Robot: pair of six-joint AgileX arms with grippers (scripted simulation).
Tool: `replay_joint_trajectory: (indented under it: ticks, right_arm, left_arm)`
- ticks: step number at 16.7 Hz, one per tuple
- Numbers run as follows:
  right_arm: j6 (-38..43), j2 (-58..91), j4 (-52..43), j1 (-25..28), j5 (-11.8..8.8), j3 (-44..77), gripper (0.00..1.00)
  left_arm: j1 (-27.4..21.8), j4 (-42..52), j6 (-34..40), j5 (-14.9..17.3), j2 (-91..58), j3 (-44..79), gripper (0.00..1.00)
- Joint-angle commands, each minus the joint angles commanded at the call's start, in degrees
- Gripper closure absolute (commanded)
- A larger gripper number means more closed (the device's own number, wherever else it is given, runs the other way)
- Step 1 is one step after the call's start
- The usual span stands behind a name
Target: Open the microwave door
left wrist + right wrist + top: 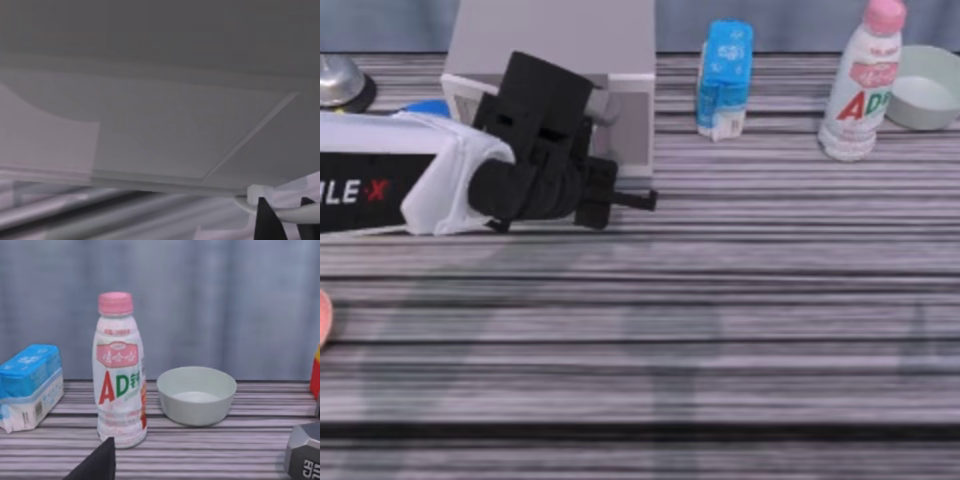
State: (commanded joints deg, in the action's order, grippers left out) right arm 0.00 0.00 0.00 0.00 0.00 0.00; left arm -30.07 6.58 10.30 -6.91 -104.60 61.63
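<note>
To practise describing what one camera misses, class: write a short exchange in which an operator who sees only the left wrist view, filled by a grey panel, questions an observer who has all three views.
Operator: I see little but a grey panel. Where is my left gripper?
Observer: The top view shows the left gripper at the front of the microwave, at the table's back left.
Operator: What is to the microwave's right?
Observer: A blue and white carton lies on its side just right of it, not touching it.
</note>
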Motion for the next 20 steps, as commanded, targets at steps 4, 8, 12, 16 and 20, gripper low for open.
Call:
replay_joint_trajectory:
  ticks: [4,8,12,16,20]
  right_arm:
    - [0.0,0.0,0.0,0.0,0.0,0.0,0.0]
    - [0.0,0.0,0.0,0.0,0.0,0.0,0.0]
    - [0.0,0.0,0.0,0.0,0.0,0.0,0.0]
    - [0.0,0.0,0.0,0.0,0.0,0.0,0.0]
    - [0.0,0.0,0.0,0.0,0.0,0.0,0.0]
  left_arm:
    - [-0.46,0.03,0.34,0.47,-0.11,0.23,1.0]
    - [0.3,-0.44,-1.23,1.33,0.84,-0.91,1.0]
    - [0.73,-0.63,-2.22,1.88,1.26,-1.67,1.0]
    - [0.73,-0.63,-2.22,1.88,1.26,-1.67,1.0]
    - [0.73,-0.63,-2.22,1.88,1.26,-1.67,1.0]
